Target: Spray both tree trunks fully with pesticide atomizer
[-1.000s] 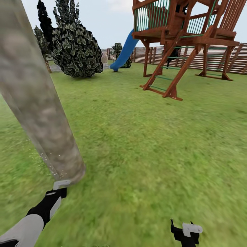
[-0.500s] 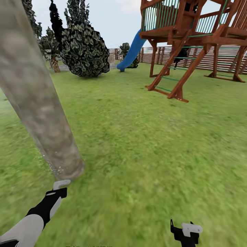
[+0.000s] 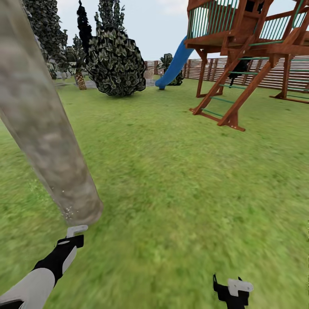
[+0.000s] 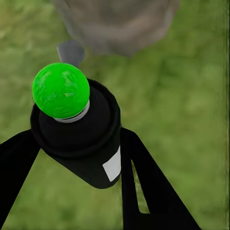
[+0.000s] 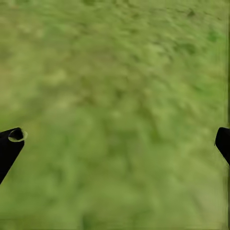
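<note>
My left gripper [image 3: 74, 234] is shut on the pesticide atomizer [image 4: 79, 136], a black canister whose round tip [image 4: 61, 90] shows bright green. It points at the foot of a thick, pale grey-brown mottled tree trunk [image 3: 47, 128], which leans up out of the head view's left side. The same trunk's base [image 4: 115, 24] looms just beyond the tip in the left wrist view. A few whitish pesticide specks [image 3: 66, 210] dot the trunk's foot. My right gripper [image 3: 234, 289] hangs low over the lawn at the right, its black fingertips [image 5: 10, 139] wide apart, open.
Green lawn [image 3: 180, 171] stretches ahead. A wooden play tower [image 3: 240, 47] with a ladder and a blue slide [image 3: 174, 64] stands far right. A round bush [image 3: 115, 64], dark slim trees [image 3: 45, 30] and a slat fence [image 3: 279, 73] lie beyond.
The whole head view has swung left, so the bush, slide and play tower sit further right in the picture. Fewer specks show beside the trunk. Both arms hold their places.
</note>
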Motion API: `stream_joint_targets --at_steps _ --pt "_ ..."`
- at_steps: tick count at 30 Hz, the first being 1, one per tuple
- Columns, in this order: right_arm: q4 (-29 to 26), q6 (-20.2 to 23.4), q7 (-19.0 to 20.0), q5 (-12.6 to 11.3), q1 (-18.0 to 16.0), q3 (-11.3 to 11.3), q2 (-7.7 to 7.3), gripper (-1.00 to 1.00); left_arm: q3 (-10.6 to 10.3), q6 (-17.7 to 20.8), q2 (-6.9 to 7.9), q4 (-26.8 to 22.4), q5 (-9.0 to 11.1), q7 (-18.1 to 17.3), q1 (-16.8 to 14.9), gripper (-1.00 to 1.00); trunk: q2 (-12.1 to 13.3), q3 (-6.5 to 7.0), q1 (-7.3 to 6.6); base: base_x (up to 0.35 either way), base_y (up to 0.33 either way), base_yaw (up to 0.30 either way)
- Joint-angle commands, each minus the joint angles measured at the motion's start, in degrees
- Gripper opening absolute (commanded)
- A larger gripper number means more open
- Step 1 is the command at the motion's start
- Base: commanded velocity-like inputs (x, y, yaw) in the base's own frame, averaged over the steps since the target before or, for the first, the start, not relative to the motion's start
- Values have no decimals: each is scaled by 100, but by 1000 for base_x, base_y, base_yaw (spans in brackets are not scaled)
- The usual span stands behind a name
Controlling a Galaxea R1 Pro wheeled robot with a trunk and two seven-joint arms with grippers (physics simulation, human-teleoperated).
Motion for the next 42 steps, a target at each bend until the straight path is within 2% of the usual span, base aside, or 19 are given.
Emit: stream_joint_targets --at_steps 1,12,13,16,18,21,22,23,25,27,28,29,35,38,40,41,42 --pt "0 0 0 0 0 -1 1 100 -1 -2 0 -1 -2 0 0 -100 0 0 0 169 -249 33" --pt "0 0 0 1 -1 0 3 100 7 4 -40 -157 -1 -10 -5 -100 0 0 0 169 -224 252" --pt "0 0 0 2 0 -2 4 100 -1 30 -167 -469 -14 -19 -8 -100 0 0 0 31 -24 278" --pt "0 0 0 0 0 -1 3 100 -2 73 -275 -900 -34 -31 -8 -100 0 0 0 9 -7 278" --pt "0 0 0 0 0 0 3 100 -15 130 -263 -1147 -21 -42 -9 -100 0 0 0 1 -1 278" --pt "0 0 0 0 0 0 3 100 9 650 -208 -1827 -25 -74 -9 -100 0 0 0 0 0 278" --pt "0 0 0 0 0 0 3 100 74 771 -130 -1973 -26 -87 -6 -100 0 0 0 0 0 248" --pt "0 0 0 0 -1 0 3 100 151 829 -19 -2024 -19 -100 -2 -100 0 0 0 0 0 93" --pt "0 0 0 1 0 -3 1 100 130 858 9 -2061 -16 -112 -1 -100 0 0 0 0 0 27" --pt "0 0 0 3 0 -2 -4 100 90 869 -53 -2078 -43 -114 -5 -100 0 0 0 0 0 6" --pt "0 0 0 7 0 -3 -6 100 -123 885 -168 -2084 -34 -108 -8 -100 0 0 0 0 0 0" --pt "0 0 0 6 0 -7 -11 100 -160 884 -183 -2084 -20 -107 -9 -100 0 0 0 0 0 0" --pt "0 0 0 0 -4 -9 -10 100 -205 888 -198 -2084 -10 -124 -9 -100 0 0 0 -219 -38 0" --pt "0 0 0 0 0 -5 -6 100 -227 896 -358 -2091 -10 -115 -60 -100 0 0 0 -102 -68 0" --pt "0 0 0 0 0 -4 -6 100 -228 1231 -387 -2110 -6 -120 -112 -100 0 0 0 -9 -6 0" --pt "0 0 0 0 0 -4 -6 100 -203 1494 -347 -2236 -3 -127 -198 -100 0 0 0 -3 -2 0" --pt "0 0 0 0 0 -6 -6 100 -190 1565 -328 -2289 -4 -129 -225 -100 0 0 0 -2 -1 0"
